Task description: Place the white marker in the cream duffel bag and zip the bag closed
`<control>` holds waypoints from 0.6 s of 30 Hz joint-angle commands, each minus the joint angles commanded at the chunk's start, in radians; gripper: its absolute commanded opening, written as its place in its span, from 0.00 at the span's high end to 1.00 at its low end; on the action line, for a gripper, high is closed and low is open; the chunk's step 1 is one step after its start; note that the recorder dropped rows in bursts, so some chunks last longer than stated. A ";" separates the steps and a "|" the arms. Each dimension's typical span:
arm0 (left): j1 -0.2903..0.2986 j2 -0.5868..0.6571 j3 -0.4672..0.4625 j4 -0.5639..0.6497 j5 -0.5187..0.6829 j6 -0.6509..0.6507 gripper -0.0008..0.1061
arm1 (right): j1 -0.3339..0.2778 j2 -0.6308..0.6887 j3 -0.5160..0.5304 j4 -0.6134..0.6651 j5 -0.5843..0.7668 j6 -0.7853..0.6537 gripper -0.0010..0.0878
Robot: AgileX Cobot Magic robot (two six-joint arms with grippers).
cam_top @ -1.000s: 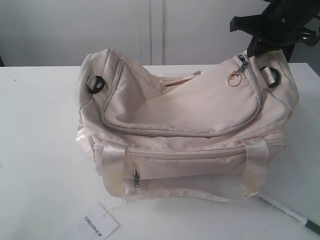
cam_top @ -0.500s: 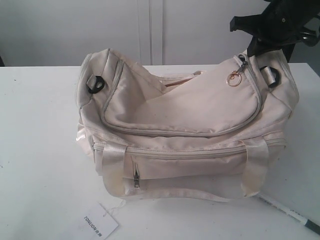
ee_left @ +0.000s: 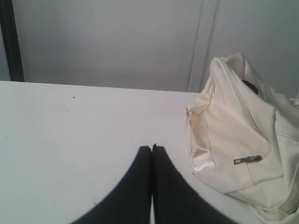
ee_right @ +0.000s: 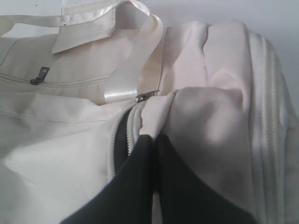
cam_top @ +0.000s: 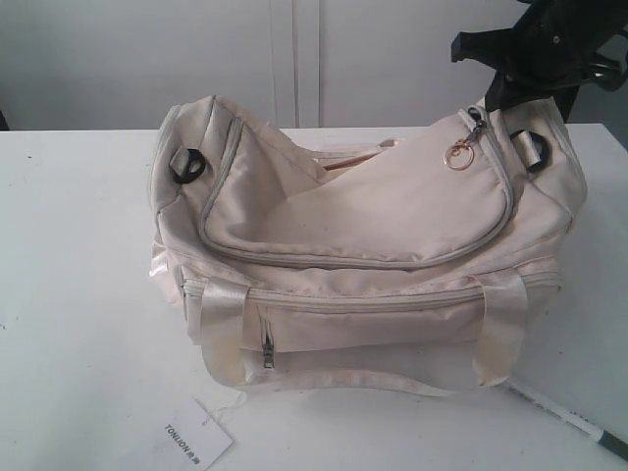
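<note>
Sitting in the middle of the flat white bench (cam_top: pixel 78 294) is the large, soft cream duffel bag (cam_top: pixel 363 245) of fabric, with shiny satin handles (cam_top: pixel 221 314) hanging over its front and a small metal pull (cam_top: pixel 268 350) on the front pocket zip. A curved zipper runs across the bag's top, and a gold ring pull (cam_top: pixel 456 155) hangs at its right end, where the fabric rises to a peak under the black right arm (cam_top: pixel 549 44). In the right wrist view the right gripper (ee_right: pixel 154 136) has its jaws pressed together on a fold of the bag's fabric beside the zipper end, next to a dark gap in the opening. The left gripper (ee_left: pixel 152 147) hovers over bare bench near the bag's left end, its jaws pressed together on nothing. Outside the bag, the thin white marker (cam_top: pixel 559 420) with a dark tip lies on the bench at the front right corner, its near end touching or tucked under the bag. A small white printed paper tag (cam_top: pixel 193 439) lies on the bench in front.
</note>
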 joint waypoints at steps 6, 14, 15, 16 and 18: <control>0.000 0.000 0.000 0.000 -0.069 0.019 0.99 | 0.000 0.000 0.000 0.000 -0.002 0.000 0.99; 0.000 0.017 -0.125 0.000 0.202 0.019 0.99 | 0.000 0.000 0.000 0.000 -0.002 0.000 0.99; 0.000 0.029 -0.141 0.000 0.223 0.019 0.99 | 0.000 0.000 0.000 0.000 -0.004 0.000 0.99; 0.000 0.045 -0.160 0.000 0.232 0.019 0.99 | 0.000 0.000 0.000 0.000 -0.004 0.000 0.99; 0.000 0.081 -0.195 0.000 0.248 0.019 0.99 | 0.000 0.000 0.000 0.000 -0.006 0.000 0.99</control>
